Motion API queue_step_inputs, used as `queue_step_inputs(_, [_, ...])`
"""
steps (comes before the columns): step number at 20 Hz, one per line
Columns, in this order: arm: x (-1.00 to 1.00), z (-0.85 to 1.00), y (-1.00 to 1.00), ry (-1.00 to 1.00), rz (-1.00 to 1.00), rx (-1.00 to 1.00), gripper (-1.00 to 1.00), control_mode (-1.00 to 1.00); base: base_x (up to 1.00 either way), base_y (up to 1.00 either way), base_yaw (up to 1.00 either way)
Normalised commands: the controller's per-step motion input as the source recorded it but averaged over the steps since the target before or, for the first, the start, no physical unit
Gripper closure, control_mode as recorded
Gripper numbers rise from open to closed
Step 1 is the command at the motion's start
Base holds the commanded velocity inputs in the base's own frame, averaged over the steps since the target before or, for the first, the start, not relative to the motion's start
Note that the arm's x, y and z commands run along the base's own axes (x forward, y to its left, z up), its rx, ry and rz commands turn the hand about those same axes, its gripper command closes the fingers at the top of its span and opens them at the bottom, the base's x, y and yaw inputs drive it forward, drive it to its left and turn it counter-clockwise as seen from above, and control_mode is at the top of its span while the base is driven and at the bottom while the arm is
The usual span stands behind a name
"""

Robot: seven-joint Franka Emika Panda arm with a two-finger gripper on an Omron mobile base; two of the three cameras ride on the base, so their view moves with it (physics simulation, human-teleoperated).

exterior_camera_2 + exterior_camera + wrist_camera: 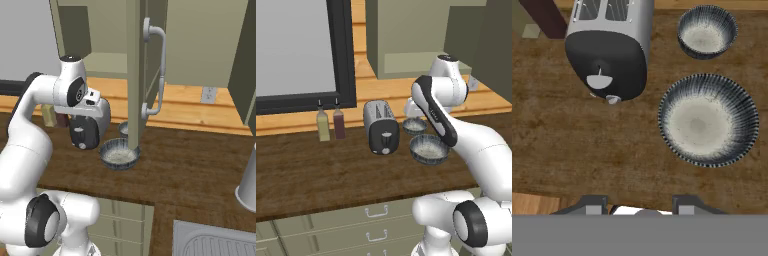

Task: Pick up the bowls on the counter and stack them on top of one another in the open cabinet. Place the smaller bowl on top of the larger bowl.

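Note:
The larger bowl (708, 120), dark grey with a pale speckled inside, sits upright on the brown counter (587, 150). Just behind it stands the smaller bowl (707, 32), also upright. Both bowls rest to the right of the toaster, the larger bowl (429, 149) nearer the counter's front and the smaller bowl (414, 126) near the wall. My gripper (641, 206) hovers high over the counter, looking straight down, its fingers apart with nothing between them. It is above the wood in front of the toaster, off to one side of the larger bowl. The open cabinet (406, 60) hangs above, its shelf bare.
A silver and black toaster (609, 50) stands close beside the bowls. Two bottles (331, 125) stand left of it under the window. The cabinet's open door (137, 75) juts out over the bowls and partly hides the smaller bowl (123, 130). A sink (215, 242) lies at the right.

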Motion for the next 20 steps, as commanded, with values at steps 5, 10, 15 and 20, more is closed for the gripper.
queue_step_inputs(5, [-0.26,-0.02,0.00,-0.02,0.00,0.00,-1.00,-1.00,0.00,0.00,0.00])
queue_step_inputs(10, [-0.47,-0.37,-0.02,0.06,0.00,-0.01,-1.00,-1.00,0.00,0.00,0.00])
queue_step_inputs(15, [-0.15,-0.39,-0.71,0.00,0.00,0.06,-1.00,-1.00,0.00,0.00,0.00])
queue_step_inputs(20, [0.39,-0.24,-0.79,0.00,0.00,0.13,-1.00,-1.00,0.00,0.00,0.00])
